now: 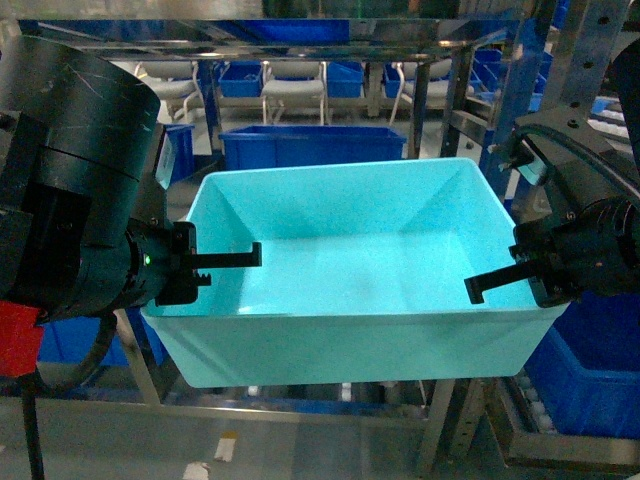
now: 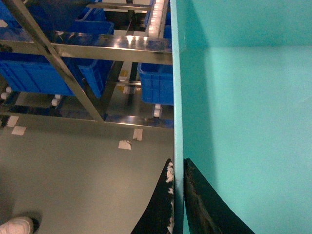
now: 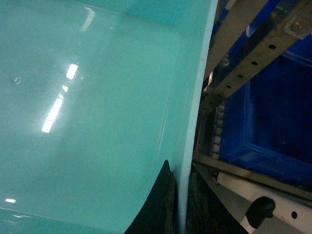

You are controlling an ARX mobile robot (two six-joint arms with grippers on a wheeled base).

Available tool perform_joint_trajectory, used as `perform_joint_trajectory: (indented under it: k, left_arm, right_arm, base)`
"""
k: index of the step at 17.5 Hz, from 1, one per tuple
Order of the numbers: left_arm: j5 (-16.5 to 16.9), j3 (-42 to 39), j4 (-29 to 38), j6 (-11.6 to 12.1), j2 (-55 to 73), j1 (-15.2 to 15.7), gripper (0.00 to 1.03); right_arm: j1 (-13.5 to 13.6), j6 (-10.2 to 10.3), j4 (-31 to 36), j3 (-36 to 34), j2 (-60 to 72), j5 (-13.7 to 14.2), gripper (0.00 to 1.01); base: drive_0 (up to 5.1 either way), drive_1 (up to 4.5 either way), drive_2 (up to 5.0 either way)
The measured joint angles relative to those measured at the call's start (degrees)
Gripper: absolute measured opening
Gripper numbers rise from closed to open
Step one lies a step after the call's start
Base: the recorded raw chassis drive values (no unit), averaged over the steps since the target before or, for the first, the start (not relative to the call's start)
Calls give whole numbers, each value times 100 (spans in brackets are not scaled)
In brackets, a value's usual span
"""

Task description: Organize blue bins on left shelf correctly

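Before the left shelf (image 1: 300,30), one blue bin (image 1: 350,270) hangs clamped between two pincers, left pincer (image 1: 215,262) and right pincer (image 1: 505,280).

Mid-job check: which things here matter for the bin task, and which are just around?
Job:
turquoise bin
left gripper, clamped on its left wall
right gripper, clamped on its right wall
steel shelf

Just around:
dark blue crates
white shoe

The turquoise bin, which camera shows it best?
The head view: the whole turquoise bin shows, empty, with the left gripper and right gripper on its side walls. Each wrist view shows only one wall pinched between fingers.
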Motion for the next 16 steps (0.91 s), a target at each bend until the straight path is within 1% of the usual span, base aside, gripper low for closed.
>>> perform_joint_trajectory:
  k: [3, 6, 16]
  left_arm:
    - [0, -2, 4, 0, 0, 0, 2]
    - [-4, 0, 13, 0, 0, 0, 2]
    - [-17, -2, 7, 4, -2, 11, 2]
  right_arm:
    - [0, -2, 2, 0, 0, 2, 3]
    - [0, -9, 20, 0, 0, 0, 3]
    - [31, -13, 20, -2, -4, 17, 3]
  base:
    - [-391, 468, -47]
    - [-293, 495, -197]
    - [-11, 406, -428]
